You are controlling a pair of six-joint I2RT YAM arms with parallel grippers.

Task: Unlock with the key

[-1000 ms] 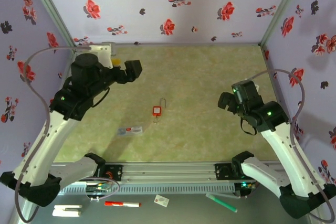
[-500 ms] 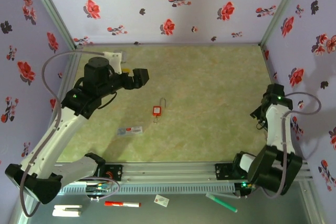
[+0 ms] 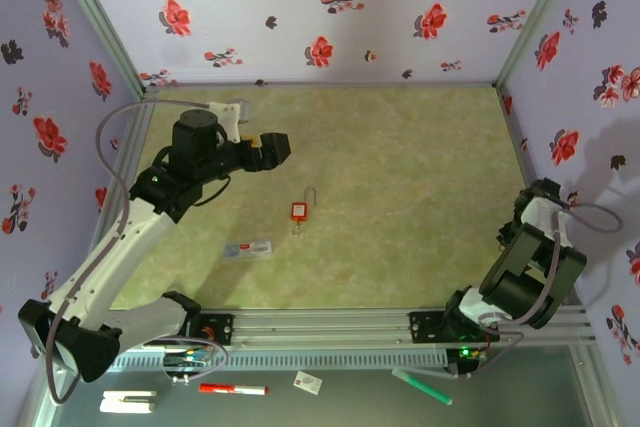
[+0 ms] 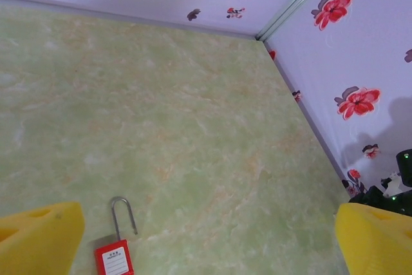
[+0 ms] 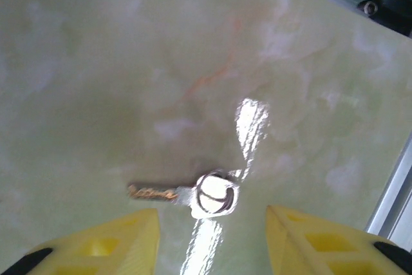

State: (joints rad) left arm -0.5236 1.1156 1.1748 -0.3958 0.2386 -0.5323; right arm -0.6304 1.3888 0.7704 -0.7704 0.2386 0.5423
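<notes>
Workspace for the key task, seen from above and from both wrists. The green marbled table [image 3: 400,147] is enclosed by lilac walls [image 3: 300,17] printed with red flowers. The left arm [image 3: 120,247] reaches over the left half of the table, and the left gripper [image 3: 272,147] hangs above the surface with its yellow fingers [image 4: 38,236] spread wide and nothing between them. A small red padlock [image 3: 298,210] lies flat near the middle of the table, its wire shackle [image 4: 122,214] pointing toward the far wall. From the left wrist it appears low in the frame, just beside the left finger and well below it. A pale label strip [image 3: 248,247] lies on the table nearer the front rail, to the left of the padlock. The right arm [image 3: 535,247] is folded at the right edge of the table. Under it, the right gripper [image 5: 211,223] points down at the key [image 5: 193,194], which lies on the table close to the metal edge rail [image 5: 393,191]. The key's round bow is nearest the gap between the two yellow fingers [image 5: 109,243], and its toothed blade points to the left of that view. The fingers stand apart on either side and do not touch the key. Glare on the glossy surface washes over the bow, so its finer outline is uncertain.
</notes>
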